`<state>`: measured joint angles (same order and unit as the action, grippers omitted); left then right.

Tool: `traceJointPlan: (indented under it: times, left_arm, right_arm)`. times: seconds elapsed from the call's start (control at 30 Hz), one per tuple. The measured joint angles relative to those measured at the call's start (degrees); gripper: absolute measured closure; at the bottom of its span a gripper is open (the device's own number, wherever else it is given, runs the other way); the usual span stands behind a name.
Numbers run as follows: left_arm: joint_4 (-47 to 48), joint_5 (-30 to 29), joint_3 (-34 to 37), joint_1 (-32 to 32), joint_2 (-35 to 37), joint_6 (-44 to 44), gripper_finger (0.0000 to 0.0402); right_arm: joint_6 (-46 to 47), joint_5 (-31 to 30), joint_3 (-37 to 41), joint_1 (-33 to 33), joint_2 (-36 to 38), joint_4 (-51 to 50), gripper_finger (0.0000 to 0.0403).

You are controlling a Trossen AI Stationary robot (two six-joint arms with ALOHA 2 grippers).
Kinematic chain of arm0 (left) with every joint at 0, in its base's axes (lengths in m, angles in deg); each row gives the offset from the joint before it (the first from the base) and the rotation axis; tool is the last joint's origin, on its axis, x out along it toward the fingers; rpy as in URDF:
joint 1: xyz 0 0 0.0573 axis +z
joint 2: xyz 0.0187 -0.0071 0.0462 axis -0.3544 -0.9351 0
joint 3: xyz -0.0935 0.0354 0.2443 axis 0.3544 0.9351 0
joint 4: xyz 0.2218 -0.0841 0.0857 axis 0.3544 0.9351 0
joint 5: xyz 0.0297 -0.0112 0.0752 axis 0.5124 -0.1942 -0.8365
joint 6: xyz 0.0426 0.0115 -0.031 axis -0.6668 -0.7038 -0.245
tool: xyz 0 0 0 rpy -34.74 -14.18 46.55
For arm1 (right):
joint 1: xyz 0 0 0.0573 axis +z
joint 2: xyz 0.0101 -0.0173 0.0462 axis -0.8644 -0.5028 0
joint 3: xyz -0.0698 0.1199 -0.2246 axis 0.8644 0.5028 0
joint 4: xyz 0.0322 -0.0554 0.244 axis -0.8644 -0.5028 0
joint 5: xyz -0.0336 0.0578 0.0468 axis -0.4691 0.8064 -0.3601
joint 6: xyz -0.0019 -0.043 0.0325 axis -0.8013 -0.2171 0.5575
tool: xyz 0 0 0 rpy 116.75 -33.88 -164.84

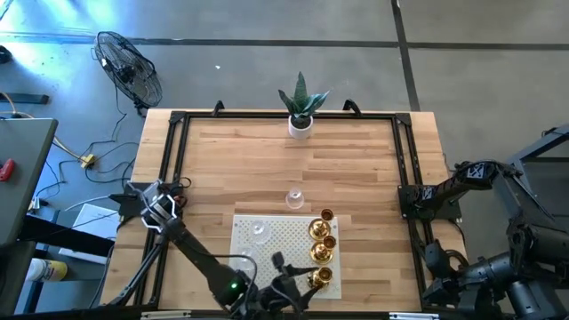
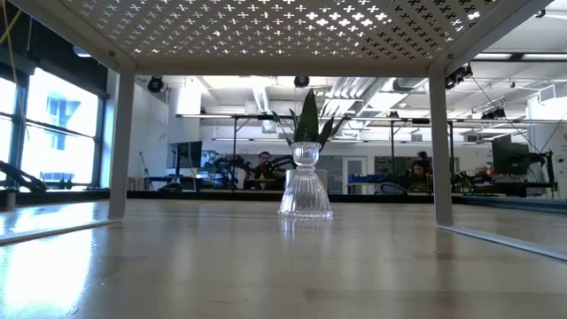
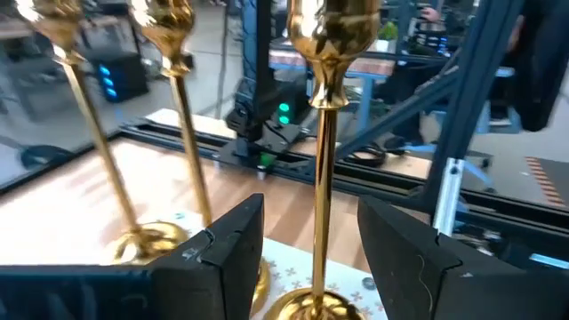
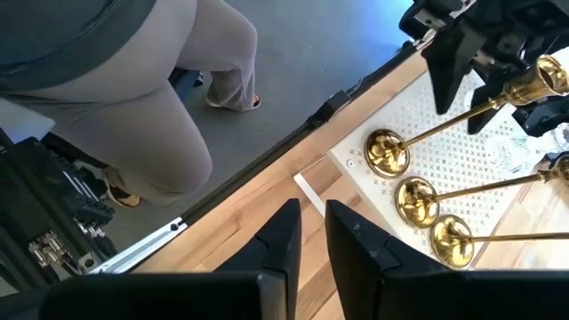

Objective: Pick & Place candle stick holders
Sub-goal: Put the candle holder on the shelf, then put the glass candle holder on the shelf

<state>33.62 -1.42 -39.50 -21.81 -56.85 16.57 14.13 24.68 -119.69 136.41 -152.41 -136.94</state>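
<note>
1. Left tool (image 3: 307,258): fingers spread wide, one on each side of the thin stem of the nearest brass candle stick holder (image 3: 322,133). No contact with the stem is visible. In the high view this tool (image 1: 298,289) sits at the near edge of the worktop (image 1: 356,169).
2. Brass holders: three stand in a row along the right side of the white perforated riser (image 1: 267,240). The nearest one (image 1: 320,277) is the one between the left tool's fingers. The second brass holder (image 1: 323,252) and the third brass holder (image 1: 319,230) stand just beyond it, close together.
3. Glass holders: one clear glass holder (image 1: 294,198) stands upright on the bare worktop, just beyond the riser. A second glass holder (image 1: 259,231) is on the riser's left part. A third can faintly be made out there too.
4. Right tool (image 4: 307,236): fingers nearly pressed together with a narrow gap, pinching nothing. It is off the worktop's right side, looking across at the riser.
5. White pot with a green plant (image 1: 301,107): at the far edge of the worktop, centre.
6. A person's legs (image 4: 133,89) stand on the floor beside the worktop.
</note>
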Motion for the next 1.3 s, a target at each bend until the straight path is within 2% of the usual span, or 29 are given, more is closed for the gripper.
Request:
traceJointPlan:
  times: [0.07, 0.5, 0.7, 0.8, 0.97, 1.1, 1.17, 1.3]
  left_arm:
    - [-0.05, -1.68, 0.00, -0.73, 0.00, -0.28, 0.0222]
    - [0.42, -2.58, -0.67, -2.20, 1.38, 1.45, 0.0222]
    - [1.44, -3.34, -5.57, -3.83, 4.19, -7.67, 0.0222]
    - [4.84, -8.45, -8.94, -5.56, 5.53, -12.92, 0.0222]
    - [6.96, -24.64, -15.94, -9.67, 7.56, -22.35, 0.0222]
    - [5.78, -24.74, -21.79, -10.97, 9.06, -25.52, 0.0222]
    - [0.83, -25.31, -19.82, -10.49, 12.03, -30.19, 0.0222]
    - [-0.44, -25.33, -19.76, -9.16, 16.84, -34.83, 0.0222]
  right_arm:
    - [0.00, -0.02, 0.00, 0.00, 0.00, 0.00, 0.0356]
    - [0.55, -0.37, 0.00, 0.00, 0.00, 0.07, 0.0354]
    - [2.27, -0.35, 0.00, 0.00, 0.00, -0.05, 0.0357]
    - [3.94, -0.35, 0.00, 0.00, 0.00, -0.04, 0.0355]
    - [7.79, -1.07, 0.00, 0.00, 0.00, 0.00, 0.0351]
    - [11.80, -2.81, 0.00, 0.00, 0.00, 0.11, 0.0351]
    - [14.15, -3.60, 0.00, 0.01, 0.00, 0.12, 0.0352]
    - [18.64, -5.11, 0.00, 0.02, 0.00, 0.13, 0.0355]
